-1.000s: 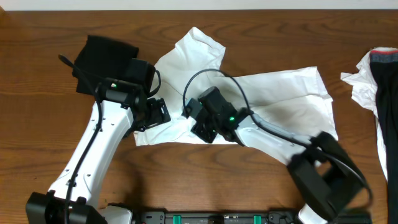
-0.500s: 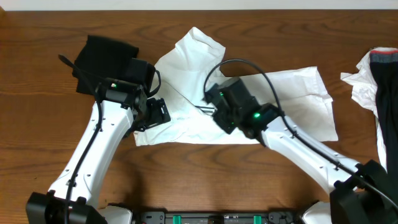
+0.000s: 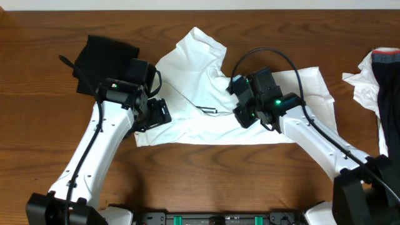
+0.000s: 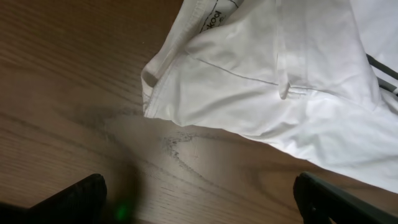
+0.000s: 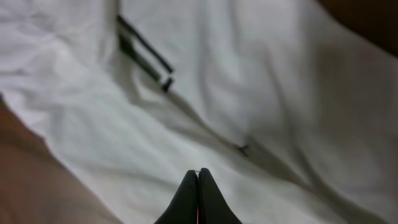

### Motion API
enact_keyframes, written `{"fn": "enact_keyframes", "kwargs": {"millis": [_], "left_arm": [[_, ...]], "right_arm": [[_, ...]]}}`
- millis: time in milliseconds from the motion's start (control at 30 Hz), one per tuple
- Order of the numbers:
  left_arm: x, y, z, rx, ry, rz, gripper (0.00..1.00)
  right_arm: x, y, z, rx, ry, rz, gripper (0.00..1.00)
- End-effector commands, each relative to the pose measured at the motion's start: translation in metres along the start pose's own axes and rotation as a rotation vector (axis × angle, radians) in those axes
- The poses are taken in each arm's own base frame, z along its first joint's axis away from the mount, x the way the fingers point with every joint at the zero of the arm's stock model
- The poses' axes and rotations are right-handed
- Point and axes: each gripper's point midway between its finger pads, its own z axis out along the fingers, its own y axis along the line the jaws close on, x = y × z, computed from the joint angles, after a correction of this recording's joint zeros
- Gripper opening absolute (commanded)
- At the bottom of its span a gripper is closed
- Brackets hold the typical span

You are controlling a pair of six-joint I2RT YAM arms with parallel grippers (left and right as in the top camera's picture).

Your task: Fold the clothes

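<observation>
A white T-shirt [image 3: 187,94] lies spread and creased across the middle of the wooden table [image 3: 187,175], with a small dark print [image 3: 209,110] on it. My left gripper [image 3: 156,114] is open over bare wood at the shirt's left lower corner. In the left wrist view [image 4: 199,199] its fingertips [image 4: 74,199] sit wide apart, with the shirt's hemmed corner [image 4: 280,81] just ahead. My right gripper [image 3: 234,87] is over the shirt's middle. In the right wrist view [image 5: 199,171] it is shut, with no cloth showing between the tips, above white fabric [image 5: 261,93] with dark print lines [image 5: 143,53].
A black garment [image 3: 103,59] lies at the back left, close behind the left arm. A pile of white and black clothes [image 3: 378,81] lies at the table's right edge.
My right arm has swung from the shirt's lower middle up and right to its centre, jaws shut. The fabric near the neck looks unchanged. The left arm has not moved.
</observation>
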Motion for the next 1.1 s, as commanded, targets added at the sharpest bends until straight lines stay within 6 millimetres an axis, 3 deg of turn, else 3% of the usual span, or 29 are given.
{"fn": "enact_keyframes", "kwargs": {"millis": [0,200,433,667,933,1067], "left_arm": [[-0.003,0.001,-0.003,-0.003,-0.011,-0.008,0.98],[-0.003,0.001,-0.003,-0.003,-0.012,-0.008,0.98],[-0.003,0.001,-0.003,-0.003,-0.011,-0.009,0.98],[-0.003,0.001,-0.003,-0.003,-0.012,-0.008,0.98],[-0.003,0.001,-0.003,-0.003,-0.011,-0.009,0.98],[-0.003,0.001,-0.003,-0.003,-0.011,-0.008,0.98]], "right_arm": [[0.007,0.027,0.013,-0.119,0.025,-0.132,0.01],[0.013,0.035,0.045,-0.143,0.055,-0.269,0.01],[0.014,0.036,0.078,-0.151,0.050,-0.285,0.01],[-0.010,0.025,0.079,-0.083,-0.040,-0.275,0.01],[-0.010,0.014,0.079,-0.023,-0.026,-0.268,0.01],[-0.027,0.000,0.060,0.053,-0.076,-0.134,0.01]]}}
